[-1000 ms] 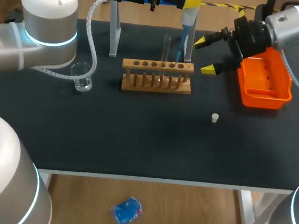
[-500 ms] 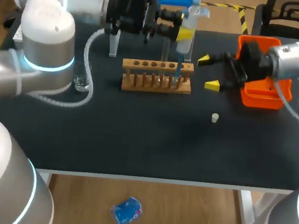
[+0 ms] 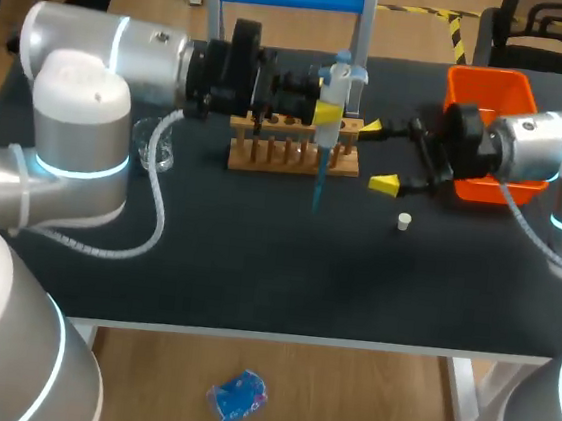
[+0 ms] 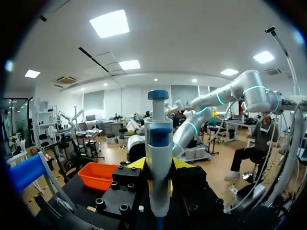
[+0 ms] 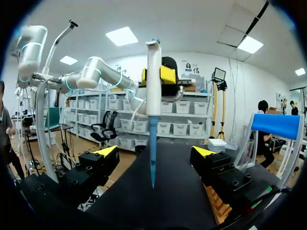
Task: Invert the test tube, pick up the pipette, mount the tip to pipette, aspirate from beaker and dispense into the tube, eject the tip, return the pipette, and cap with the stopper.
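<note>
Up above the table by the wooden rack [image 3: 267,154], pipette [image 3: 324,145] hanging upright, blue tip pointing down, clamped near its top in the left gripper [image 3: 327,113], right gripper [image 3: 377,157] just beside it, fingers spread wide around nothing, little white stopper [image 3: 405,221] lying nearby.

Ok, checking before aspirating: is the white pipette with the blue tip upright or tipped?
Upright: the white pipette hangs vertically in the left gripper, blue tip pointing straight down.
</note>
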You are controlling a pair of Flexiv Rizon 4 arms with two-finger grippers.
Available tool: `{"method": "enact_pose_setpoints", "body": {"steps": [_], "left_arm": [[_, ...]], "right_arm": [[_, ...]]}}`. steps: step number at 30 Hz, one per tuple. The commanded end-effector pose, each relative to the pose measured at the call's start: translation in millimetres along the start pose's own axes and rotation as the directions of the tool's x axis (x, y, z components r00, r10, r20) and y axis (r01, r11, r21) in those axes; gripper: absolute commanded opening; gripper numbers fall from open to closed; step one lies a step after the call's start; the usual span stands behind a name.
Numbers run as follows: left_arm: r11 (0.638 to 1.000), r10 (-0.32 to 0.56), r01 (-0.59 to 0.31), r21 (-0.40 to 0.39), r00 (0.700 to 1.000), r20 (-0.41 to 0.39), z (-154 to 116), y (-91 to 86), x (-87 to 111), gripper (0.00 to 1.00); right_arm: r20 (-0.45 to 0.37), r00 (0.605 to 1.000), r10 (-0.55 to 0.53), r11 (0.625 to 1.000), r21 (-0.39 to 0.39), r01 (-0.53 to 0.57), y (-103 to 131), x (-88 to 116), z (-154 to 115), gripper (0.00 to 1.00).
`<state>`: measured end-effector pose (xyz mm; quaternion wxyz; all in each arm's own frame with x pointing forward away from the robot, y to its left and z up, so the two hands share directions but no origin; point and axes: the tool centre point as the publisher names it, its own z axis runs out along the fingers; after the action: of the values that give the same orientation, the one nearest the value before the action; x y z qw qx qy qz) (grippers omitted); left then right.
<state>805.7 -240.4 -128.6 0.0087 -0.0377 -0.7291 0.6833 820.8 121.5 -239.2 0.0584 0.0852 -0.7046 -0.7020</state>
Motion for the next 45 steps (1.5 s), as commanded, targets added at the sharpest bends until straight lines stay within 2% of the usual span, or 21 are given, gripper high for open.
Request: {"method": "enact_pose_setpoints", "body": {"steps": [1,3,16,20,31,40,41,45], "left_arm": [[1.0,-0.006,0.006,0.011,1.0,0.006,0,12.5,4.1,0.0],[1.0,-0.019,0.019,-0.015,1.0,0.006,-1,16.7,4.7,0.0],[1.0,-0.019,0.019,-0.015,1.0,0.006,-1,16.7,4.7,0.0],[1.0,-0.019,0.019,-0.015,1.0,0.006,-1,16.7,4.7,0.0],[1.0,-0.019,0.019,-0.015,1.0,0.006,-1,16.7,4.7,0.0],[1.0,-0.019,0.019,-0.015,1.0,0.006,-1,16.7,4.7,0.0],[1.0,-0.019,0.019,-0.015,1.0,0.006,-1,16.7,4.7,0.0],[1.0,-0.019,0.019,-0.015,1.0,0.006,-1,16.7,4.7,0.0]], "right_arm": [[0.051,0.999,-0.001,1.0,0.013,0.001,4,10,19,1.0],[0.052,0.999,-0.002,1.0,0.015,0.001,7,10,20,1.0],[0.052,0.999,-0.002,1.0,0.015,0.001,7,10,20,1.0],[0.066,0.998,0.011,1.0,0.008,-0.012,11,5,28,1.0],[0.092,0.996,0.017,1.0,0.009,-0.018,33,3,48,1.0],[0.076,0.997,0.008,1.0,0.002,-0.009,45,6,60,1.0],[0.076,0.997,0.01,1.0,-0.001,-0.01,46,6,62,0.87],[0.07,0.998,0.012,1.0,-0.004,-0.012,49,6,66,0.85]]}}
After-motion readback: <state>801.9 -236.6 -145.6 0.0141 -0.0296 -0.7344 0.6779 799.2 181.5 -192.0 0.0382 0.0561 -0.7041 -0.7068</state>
